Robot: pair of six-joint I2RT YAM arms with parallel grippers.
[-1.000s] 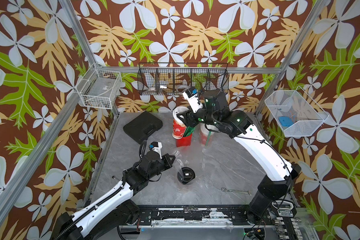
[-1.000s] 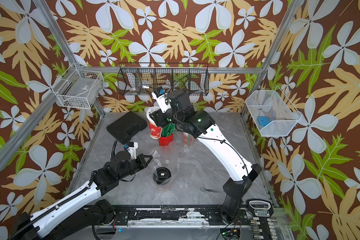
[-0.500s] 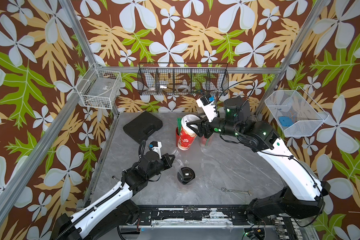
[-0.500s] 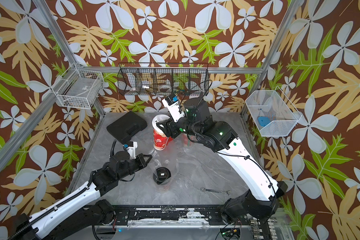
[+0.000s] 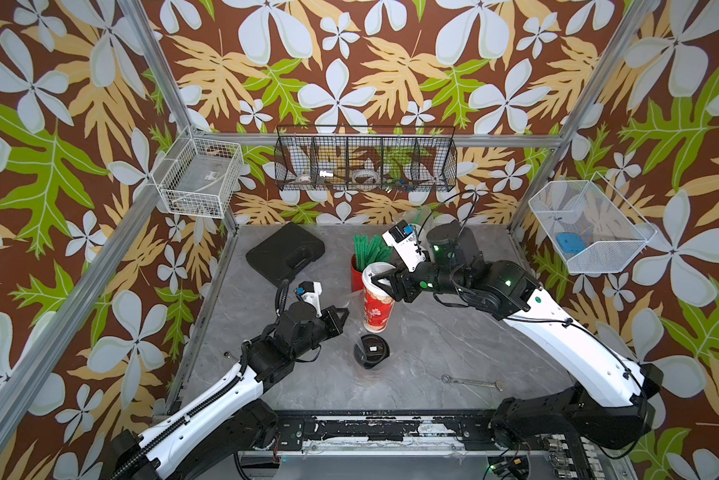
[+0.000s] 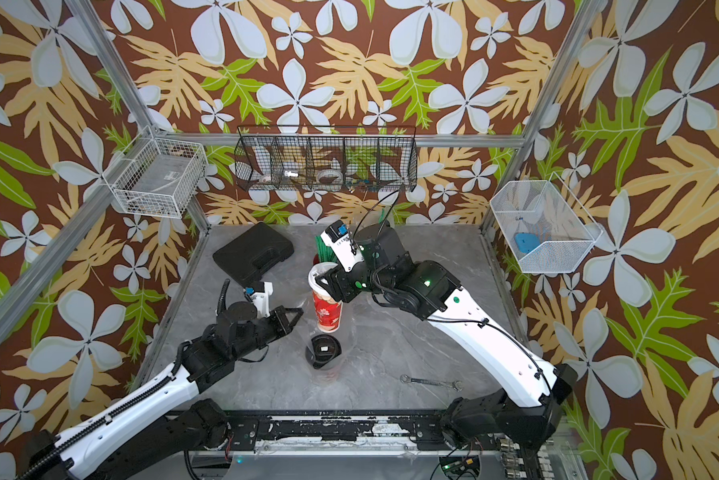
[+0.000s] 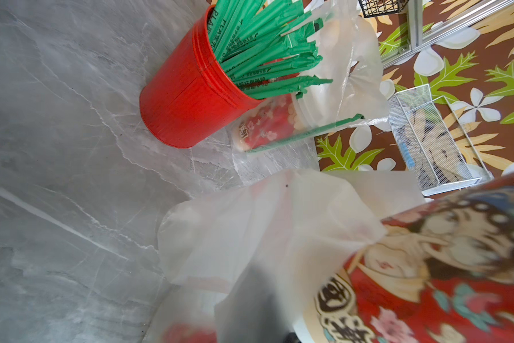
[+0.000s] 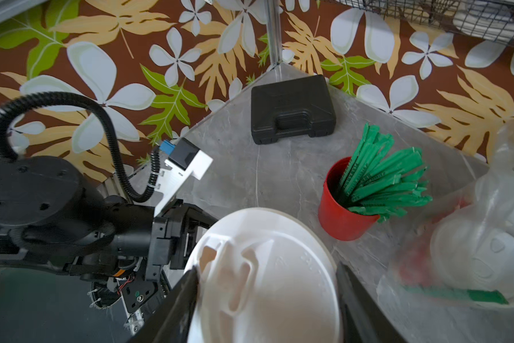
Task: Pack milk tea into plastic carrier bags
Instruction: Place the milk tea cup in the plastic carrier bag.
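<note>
- The white-lidded cup (image 5: pixel 377 305) you are packing sits upright in the right end effector (image 5: pixel 384 277). Its fingers (image 8: pixel 187 300) press on either side of the rim just under the dome lid, so count that as a grip on the cup.
- The cup is just off the tips of the left end effector (image 5: pixel 340 316). Its printed side fills the lower right corner of the left wrist view, with the near carrier bag (image 7: pixel 249 237) draped in between.
- Your left end effector is closed. The film bunches right at its tips, so it looks to be pinching the bag's mouth, though the pinch itself is hidden.
- Below the right end effector, on the side nearer the robot's base, the black-lidded cup (image 5: pixel 371 351) stands on the worktop (image 5: pixel 453 332). It seems to be inside that same bag, but the film is too clear to be sure from a top view.
- Behind the right end effector, past the straw pot (image 8: pixel 341 213), the far carrier bag (image 8: pixel 493 190) holds at least one white-lidded cup, probably two. A green straw (image 8: pixel 454 294) is in there too.
- By that reckoning, one bag looks packed and the second is half filled. What you have left is to lower this cup in beside the black-lidded one and let go.
- A black case (image 5: pixel 285 253) and a wrench (image 5: pixel 470 382) lie well clear of both end effectors.
</note>
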